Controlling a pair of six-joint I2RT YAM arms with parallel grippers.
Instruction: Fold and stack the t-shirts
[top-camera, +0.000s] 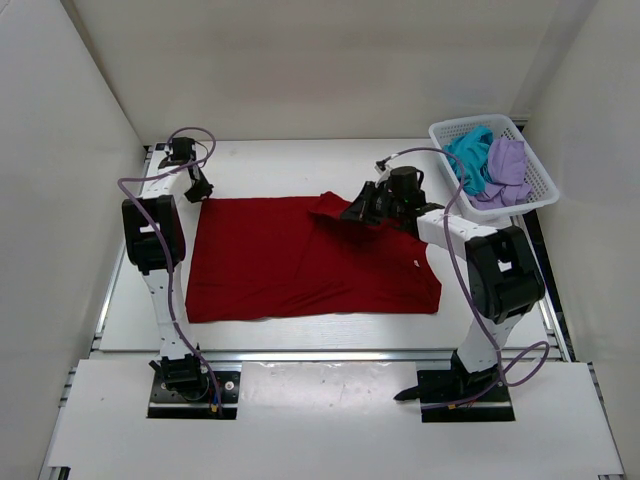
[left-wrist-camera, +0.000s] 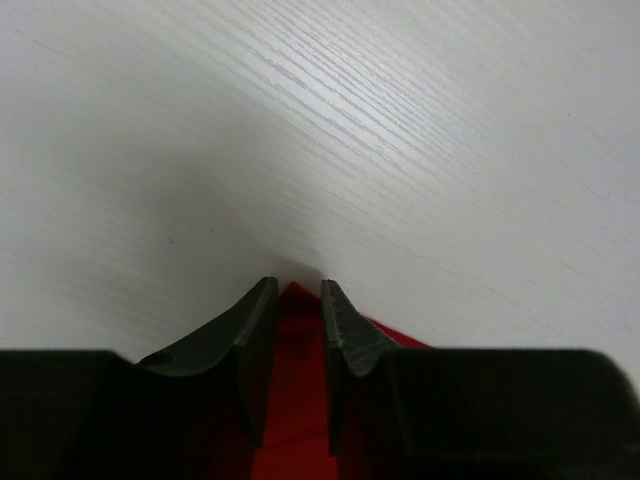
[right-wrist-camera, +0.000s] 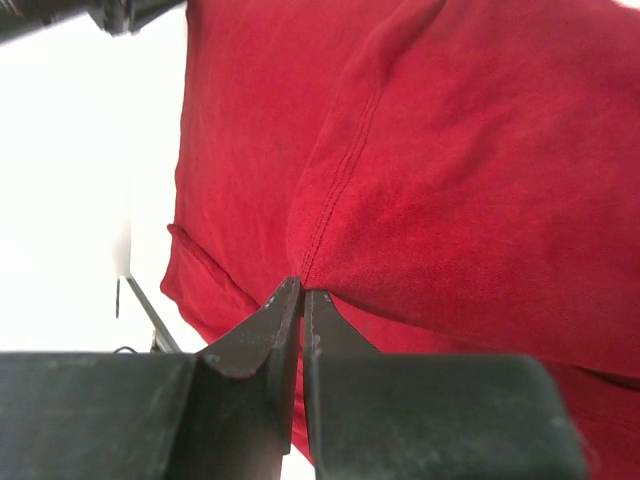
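One fold is in hand: the right fingers (right-wrist-camera: 265, 330) pinch the dark red t-shirt (top-camera: 300, 265) by a raised edge. The left fingers (left-wrist-camera: 250, 330) stand slightly apart astride its corner and, I judge, must close next.

Table (top-camera: 300, 165): spread t-shirt (top-camera: 290, 265) is lying across its middle, left gripper (left-wrist-camera: 298, 292) straddling the shirt's far-left corner, right gripper (right-wrist-camera: 302, 292) pinching a fold near its far-right edge. Basket (top-camera: 546, 196) is sitting at the far-right corner, holding two crumpled t-shirts (top-camera: 490, 165).
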